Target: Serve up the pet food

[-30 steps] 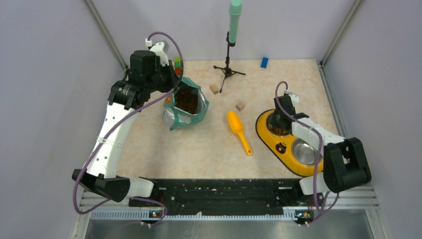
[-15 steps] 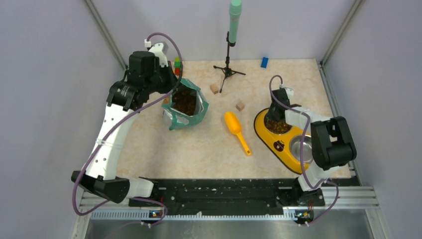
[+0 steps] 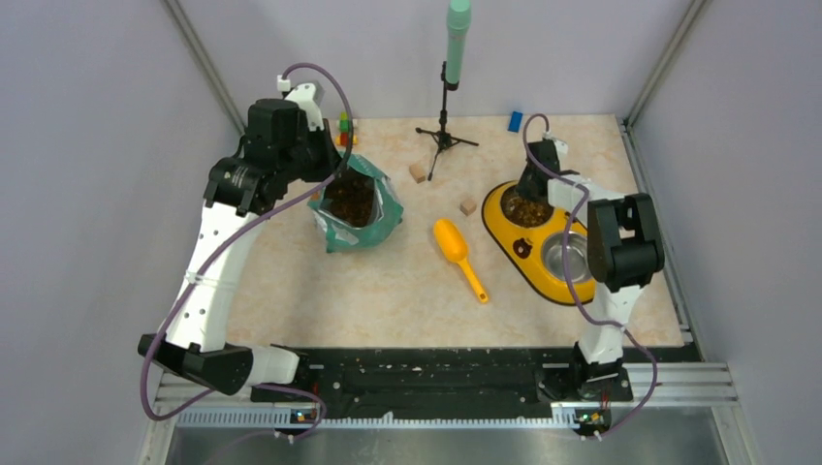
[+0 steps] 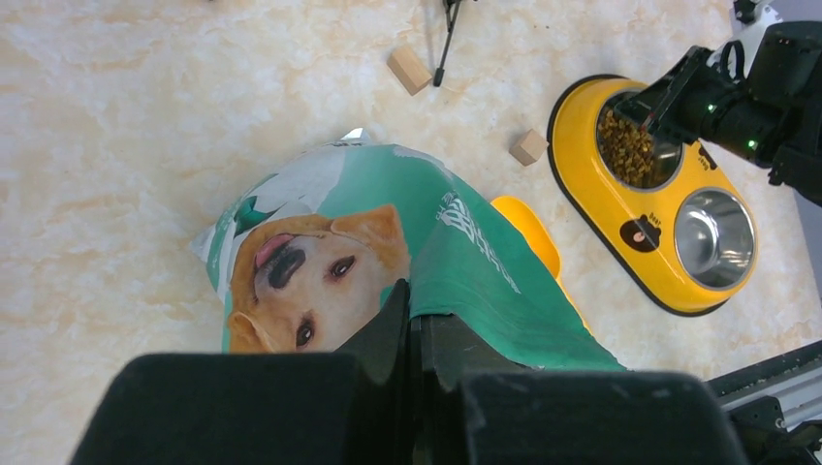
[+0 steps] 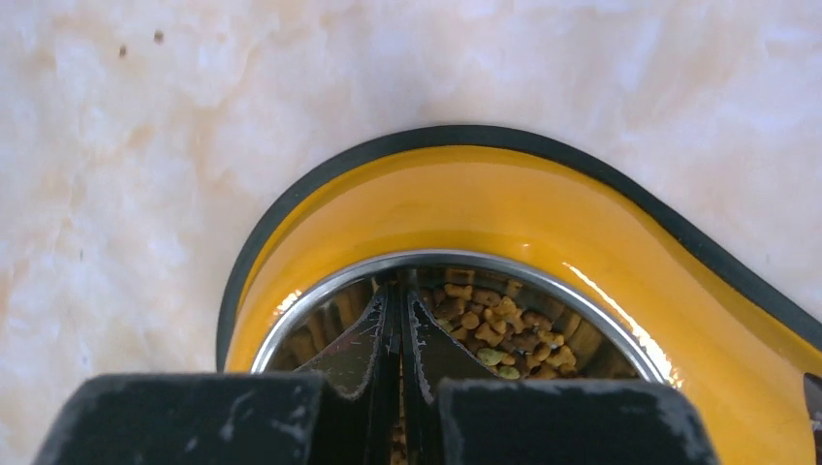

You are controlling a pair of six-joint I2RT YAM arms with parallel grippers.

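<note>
both shut. my left gripper [image 4: 412, 302] clamps the teal-and-white glossy pouch [image 4: 310, 254]; my right gripper [image 5: 399, 291], empty, points down at small brown kibble pellets [image 5: 504, 339] in the yellow plastic feeder [image 5: 465, 199].

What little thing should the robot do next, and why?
Probably lift the right gripper straight up out of the steel bowl in the yellow double-bowl feeder. Its shut tips hold nothing, and brown kibble pellets already lie in that bowl.

Pouch [image 4: 465, 252] is glossy plastic film. Yellow feeder [image 4: 580, 136] is smooth shiny plastic, the empty bowl [image 4: 714, 225] is mirror-polished metal. Cubes [image 4: 409, 70] are plain matt wood, tabletop [image 4: 145, 126] is smooth and marble-look.
</note>
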